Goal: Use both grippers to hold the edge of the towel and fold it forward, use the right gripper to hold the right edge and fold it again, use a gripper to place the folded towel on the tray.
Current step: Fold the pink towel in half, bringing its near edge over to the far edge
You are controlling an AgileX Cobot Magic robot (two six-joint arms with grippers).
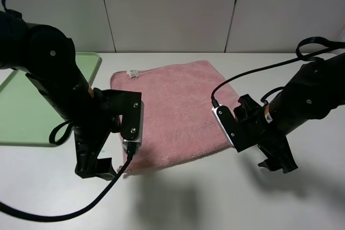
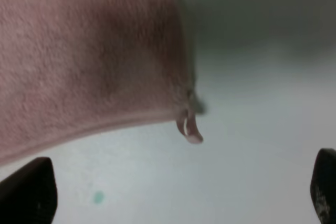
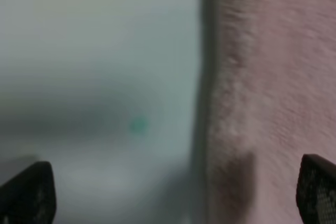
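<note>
On the worktop, the towel lay flat in a single layer at the centre, with its white tag at the far-left corner. No fold was made yet. The tray sat to the left, just beside the towel and not touching it, with no towel on it.

The left hand hung low at the near-left corner. In its wrist view the fingertips stood wide apart with only bare worktop between them, and the corner loop and the hem lay just beyond.

The right hand hung off the near-right corner. Its fingertips were also wide, straddling the towel's near edge, with nothing gripped.

I judged this to be the approach for the first step, with neither hand on the hem. Left to do were both grips, the forward fold, the second fold from the right, and the move to the tray.
</note>
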